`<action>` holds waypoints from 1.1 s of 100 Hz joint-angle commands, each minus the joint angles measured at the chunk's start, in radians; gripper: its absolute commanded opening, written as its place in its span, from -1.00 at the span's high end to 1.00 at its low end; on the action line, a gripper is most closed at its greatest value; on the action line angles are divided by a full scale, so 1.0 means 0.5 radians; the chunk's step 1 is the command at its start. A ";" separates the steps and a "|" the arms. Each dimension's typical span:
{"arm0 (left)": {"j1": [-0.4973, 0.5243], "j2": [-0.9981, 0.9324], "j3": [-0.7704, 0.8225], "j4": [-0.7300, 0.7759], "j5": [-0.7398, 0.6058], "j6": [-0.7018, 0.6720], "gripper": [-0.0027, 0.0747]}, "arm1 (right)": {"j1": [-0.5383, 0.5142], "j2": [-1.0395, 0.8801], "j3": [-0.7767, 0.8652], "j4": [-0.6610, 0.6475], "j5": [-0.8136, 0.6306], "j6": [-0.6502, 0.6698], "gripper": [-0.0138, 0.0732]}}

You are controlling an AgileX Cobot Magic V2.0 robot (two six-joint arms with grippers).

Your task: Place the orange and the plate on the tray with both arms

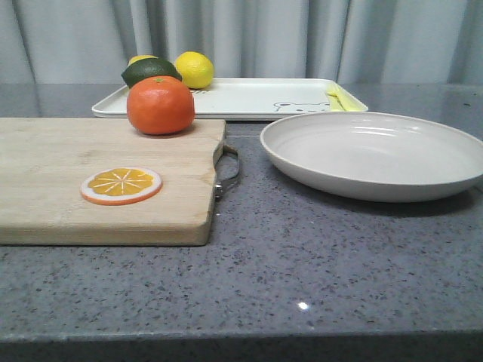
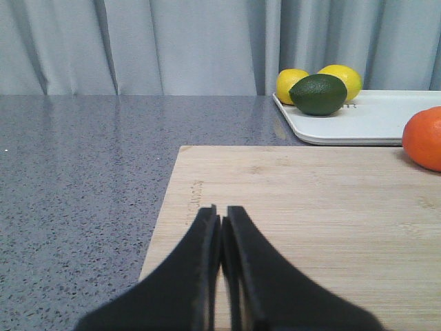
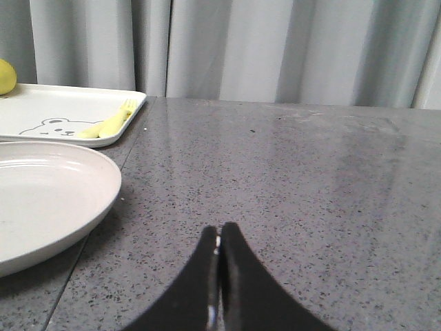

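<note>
Resting on the board (image 1: 90, 181), the orange (image 1: 160, 105) lies ahead and right of the left tool (image 2: 221, 219), pressed together. Behind sits the tray (image 1: 249, 98). The plate (image 1: 373, 154) lies left of the right tool (image 3: 219, 234), also pressed together.

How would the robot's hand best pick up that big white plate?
Probably by the raised rim of the plate, on its right edge where bare table lies beside it. The dish is too wide to span, so the right hand would pinch the rim from that side.
</note>
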 commanded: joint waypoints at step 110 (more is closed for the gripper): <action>-0.013 0.120 -0.321 -0.008 -0.360 -0.013 0.98 | -0.005 0.065 -0.310 -0.023 -0.040 -0.002 0.82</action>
